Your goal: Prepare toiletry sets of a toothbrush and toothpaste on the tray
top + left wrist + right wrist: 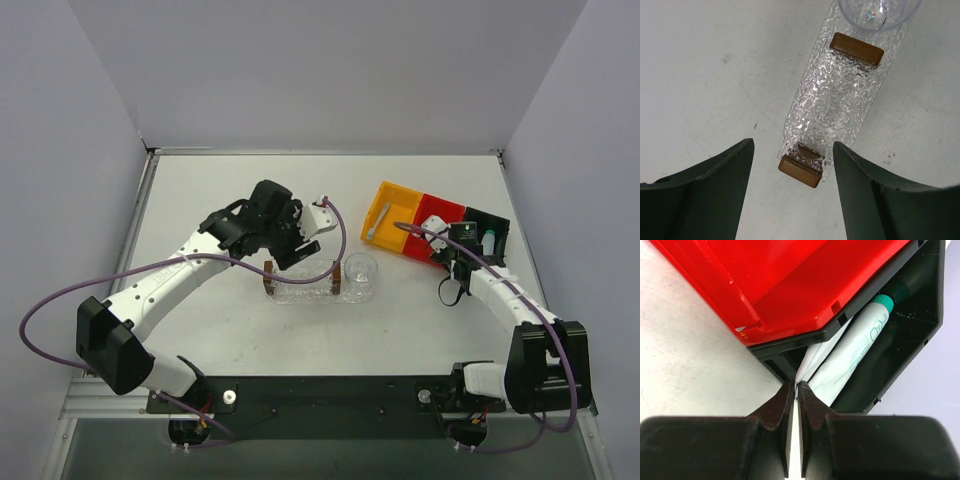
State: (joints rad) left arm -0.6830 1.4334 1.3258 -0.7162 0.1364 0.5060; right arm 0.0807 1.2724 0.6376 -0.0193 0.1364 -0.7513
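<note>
The tray is a clear, bumpy oval with two small brown blocks and a clear cup on it. It shows again as the tray in the left wrist view. My left gripper hovers over its left end, and that gripper stands open and empty. The toothbrush lies in the yellow bin. A whitish toothpaste tube lies in the black bin, beside a second tube with a teal cap. My right gripper is shut on its flat end.
A clear round cup stands at the tray's right end, also seen as the cup from the left wrist. The red bin sits between the yellow bin and the black bin, at the table's right back.
</note>
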